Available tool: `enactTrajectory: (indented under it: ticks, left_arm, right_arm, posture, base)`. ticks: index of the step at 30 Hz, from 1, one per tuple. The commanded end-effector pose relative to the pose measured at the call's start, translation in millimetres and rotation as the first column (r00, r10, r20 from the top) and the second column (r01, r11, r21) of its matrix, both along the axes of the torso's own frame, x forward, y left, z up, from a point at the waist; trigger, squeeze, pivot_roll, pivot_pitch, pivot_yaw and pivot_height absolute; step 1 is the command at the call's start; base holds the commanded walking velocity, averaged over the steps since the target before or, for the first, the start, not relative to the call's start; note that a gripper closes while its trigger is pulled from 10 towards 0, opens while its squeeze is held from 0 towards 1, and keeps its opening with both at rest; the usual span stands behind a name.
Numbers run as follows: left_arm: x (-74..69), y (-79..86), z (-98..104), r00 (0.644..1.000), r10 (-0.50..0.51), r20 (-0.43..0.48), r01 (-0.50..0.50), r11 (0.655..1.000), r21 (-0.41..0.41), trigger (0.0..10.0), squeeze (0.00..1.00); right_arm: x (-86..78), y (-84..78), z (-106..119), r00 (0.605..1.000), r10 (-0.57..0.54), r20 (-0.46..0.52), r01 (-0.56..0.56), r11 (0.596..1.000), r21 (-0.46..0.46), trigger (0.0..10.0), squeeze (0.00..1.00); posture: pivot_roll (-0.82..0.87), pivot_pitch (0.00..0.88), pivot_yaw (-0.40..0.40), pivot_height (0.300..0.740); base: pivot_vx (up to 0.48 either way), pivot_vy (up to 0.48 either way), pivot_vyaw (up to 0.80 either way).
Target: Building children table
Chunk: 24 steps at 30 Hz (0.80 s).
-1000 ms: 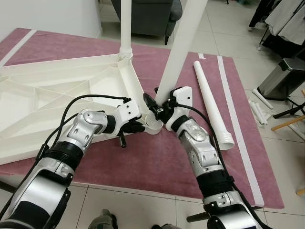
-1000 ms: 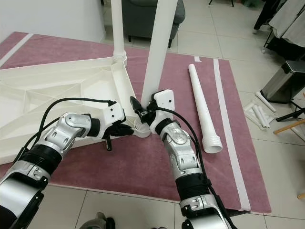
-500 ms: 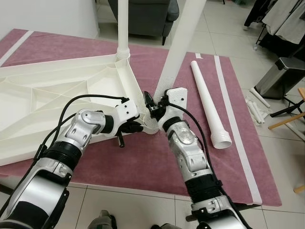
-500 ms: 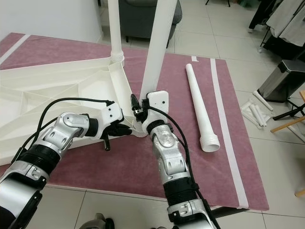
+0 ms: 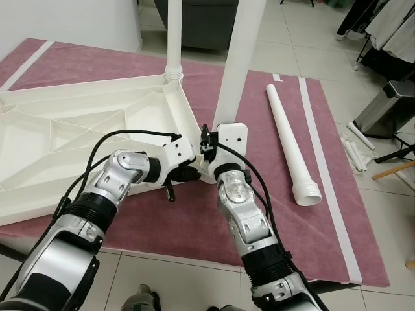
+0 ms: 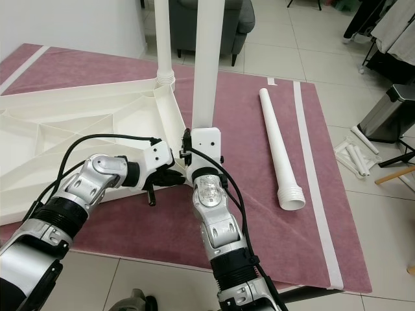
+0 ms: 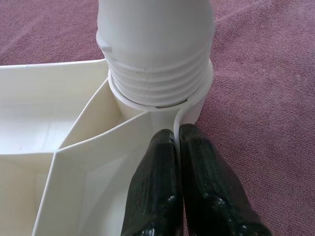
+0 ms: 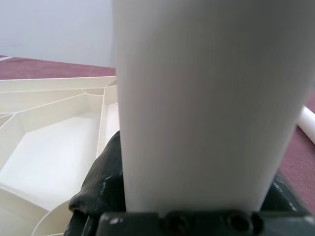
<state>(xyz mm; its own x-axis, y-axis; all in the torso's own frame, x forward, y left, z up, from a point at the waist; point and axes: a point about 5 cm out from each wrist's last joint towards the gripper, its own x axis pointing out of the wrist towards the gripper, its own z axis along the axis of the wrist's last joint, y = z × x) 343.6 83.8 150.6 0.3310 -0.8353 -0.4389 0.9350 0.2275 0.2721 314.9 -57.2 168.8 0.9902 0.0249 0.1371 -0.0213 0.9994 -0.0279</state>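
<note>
The white table top [image 5: 58,129] lies upside down on a mauve rug. One white leg [image 5: 174,39] stands screwed into its far corner. A second white leg [image 5: 238,61] stands nearly upright in the near corner socket [image 7: 197,103], its threaded end [image 7: 155,73] partly showing above the socket. My right gripper [image 5: 207,139] is shut on this leg just above the socket, and black fingers [image 8: 98,187] flank the leg. My left gripper [image 7: 177,142] is shut, pinching the table top's thin rim right beside the socket.
A third white leg [image 5: 290,133] lies loose on the rug to the right. A grey bin [image 5: 388,107] and short white tubes [image 5: 355,152] are on the tiled floor at far right. A dark armchair [image 5: 201,19] stands behind the rug.
The leg in my right gripper has tipped from a rightward lean to nearly upright. My right forearm has swung left. The left gripper has stayed at the rim.
</note>
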Motion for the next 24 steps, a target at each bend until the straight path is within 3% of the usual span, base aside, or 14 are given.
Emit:
enactTrajectory:
  ticks: [1,3,6,12,17,24]
  left_arm:
    - [2.6,19.8,-3,0.998,0.06,-0.02,-0.06,0.998,-0.002,0.0,0.0]
    - [2.6,19.8,-3,0.998,0.06,-0.02,-0.06,0.998,-0.002,0.0,0.0]
    - [2.9,19.7,-2,0.998,0.062,-0.019,-0.062,0.998,-0.003,0.0,0.0]
    - [3.4,19.5,-2,0.998,0.064,-0.017,-0.064,0.998,-0.003,0.0,0.0]
    - [4.2,19.4,-2,0.997,0.07,-0.015,-0.07,0.998,-0.003,0.0,0.0]
    - [4.6,19.7,-2,0.997,0.075,-0.013,-0.075,0.997,-0.002,0.0,0.0]
  right_arm:
    - [-17.2,-44.3,-83,0.865,-0.31,-0.395,0.316,0.947,-0.053,0.0,0.0]
    - [-17.2,-44.3,-83,0.865,-0.31,-0.395,0.316,0.947,-0.053,0.0,0.0]
    - [-21.3,-43.1,-87,0.826,-0.335,-0.454,0.4,0.915,0.053,0.0,0.0]
    - [-21.8,-40.1,-87,0.825,-0.333,-0.456,0.399,0.915,0.054,0.0,0.0]
    - [-16.8,-35.2,-81,0.878,-0.293,-0.379,0.31,0.951,-0.017,0.0,0.0]
    - [-16.3,-33.6,-80,0.914,-0.224,-0.338,0.226,0.974,-0.036,0.0,0.0]
  posture:
    - [0.14,0.085,-0.016,0.74]
    - [0.14,0.085,-0.016,0.74]
    - [0.14,0.083,-0.016,0.74]
    - [0.14,0.079,-0.015,0.74]
    - [0.14,0.081,-0.017,0.74]
    - [0.14,0.079,-0.019,0.74]
  base:
    - [0.0,0.0,0.0]
    - [0.0,0.0,0.0]
    - [0.0,0.0,0.0]
    - [0.0,0.0,0.0]
    - [0.0,0.0,0.0]
    - [0.0,0.0,0.0]
